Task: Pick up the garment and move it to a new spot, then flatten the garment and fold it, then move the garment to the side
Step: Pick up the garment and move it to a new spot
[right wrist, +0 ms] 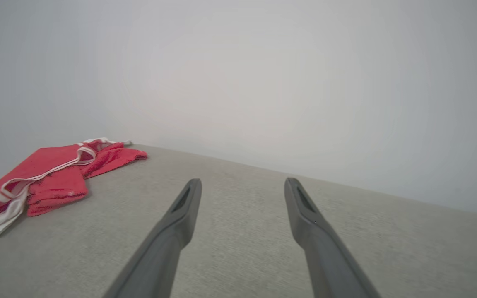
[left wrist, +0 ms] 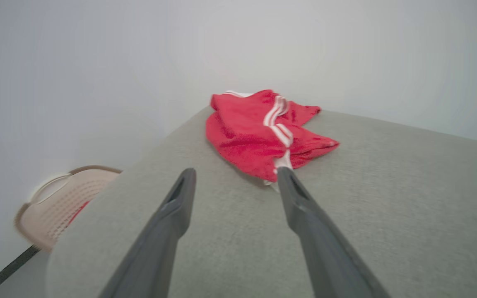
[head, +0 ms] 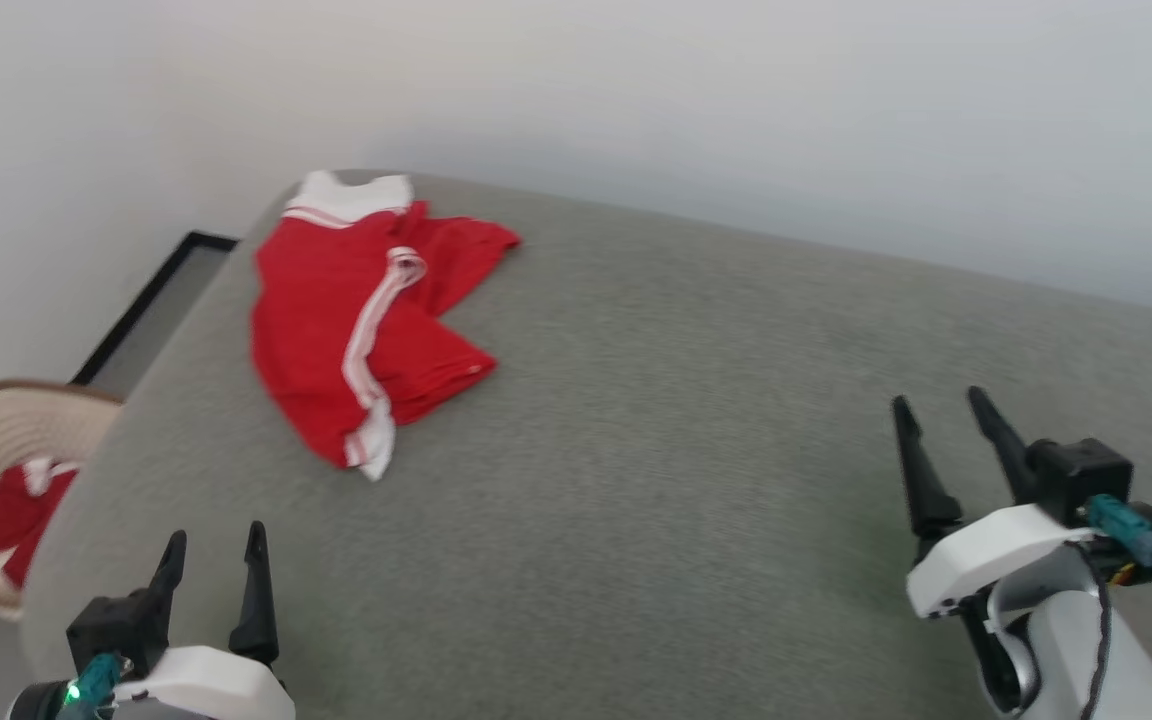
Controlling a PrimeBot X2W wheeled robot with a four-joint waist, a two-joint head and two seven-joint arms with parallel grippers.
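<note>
The garment (head: 346,320), bright red with white striped trim and white sleeve ends, lies loosely folded near the far left corner of the grey padded table (head: 686,450). My left gripper (head: 214,540) hovers open at the near left, well short of the garment, nothing between its fingers. In the left wrist view the garment (left wrist: 255,132) lies just beyond the open left gripper (left wrist: 236,174). My right gripper (head: 941,402) stands open over the right side of the table, far from the cloth. The right wrist view has the garment (right wrist: 52,174) at far left, away from the open right gripper (right wrist: 242,182).
A beige plastic basket (head: 6,450) holding red and white cloth stands on the floor off the table's left edge; it is also in the left wrist view as the basket (left wrist: 60,198). A white wall (head: 736,120) runs behind the table. The table's left edge curves down near my left gripper.
</note>
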